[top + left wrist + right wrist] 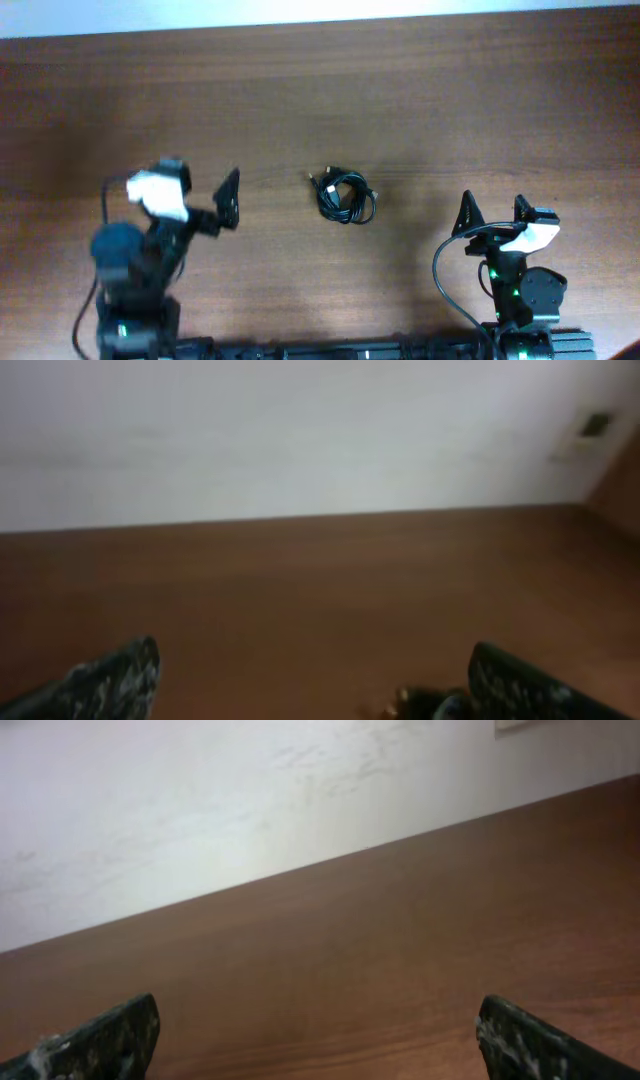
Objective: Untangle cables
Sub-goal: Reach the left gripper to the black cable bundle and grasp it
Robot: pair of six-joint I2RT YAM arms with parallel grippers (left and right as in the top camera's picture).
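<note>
cable bundle (346, 198) lay coiled mid-bench (420, 90), between the two arms and apart from both. left hand (315, 685) stood wide open and empty; right hand (494, 212) likewise. recommended: come in low, pinch one outer loop or the free plug end, never the whole knot.

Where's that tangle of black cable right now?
In the overhead view, the cable bundle lies near the middle of the table, between the left gripper and the right gripper, touching neither.
</note>
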